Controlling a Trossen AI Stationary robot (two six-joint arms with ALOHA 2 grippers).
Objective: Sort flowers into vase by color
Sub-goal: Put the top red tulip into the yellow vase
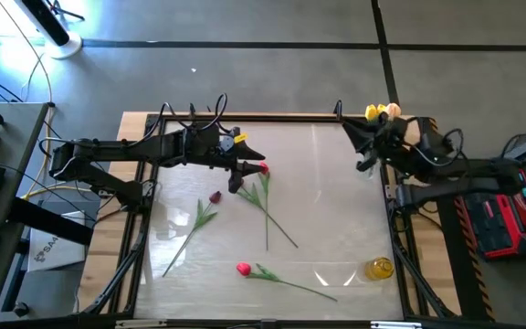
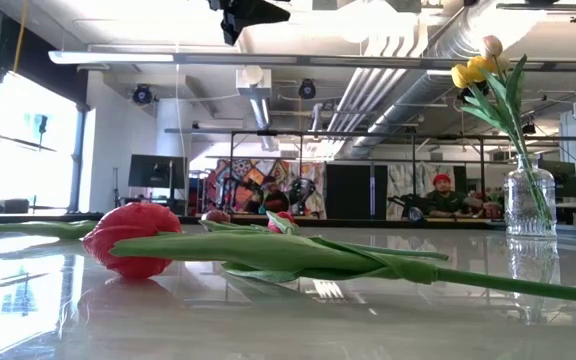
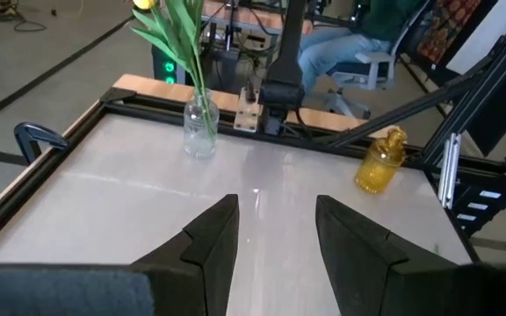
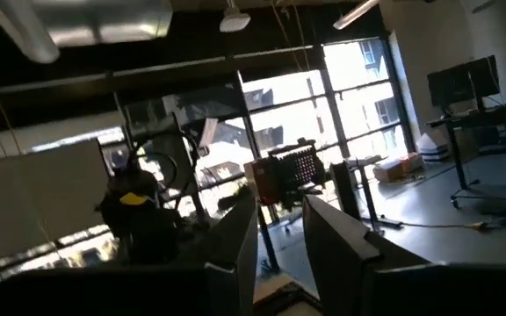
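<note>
Four tulips lie flat on the white table [image 1: 327,183]. A red one [image 1: 261,169] is at the centre beside another, a maroon one [image 1: 215,196] to its left, and a red-pink one [image 1: 243,269] [image 2: 128,238] near the front edge. Yellow and peach tulips [image 1: 382,111] [image 2: 478,65] stand with their stems in a clear glass vase [image 2: 528,200] [image 3: 200,130] at the far right corner. My left gripper [image 1: 249,167] [image 3: 275,211] hangs open above the table centre, raised over the red tulip's head, with nothing between its fingers. My right gripper [image 1: 360,151] [image 4: 279,206] is open beside the clear vase and tilted upward.
A small yellow vase [image 1: 380,268] [image 3: 379,165] stands at the near right corner. A black frame [image 1: 245,117] borders the table. A seated person [image 3: 341,44] shows beyond the table's right side. Bare tabletop lies between the flowers and the right edge.
</note>
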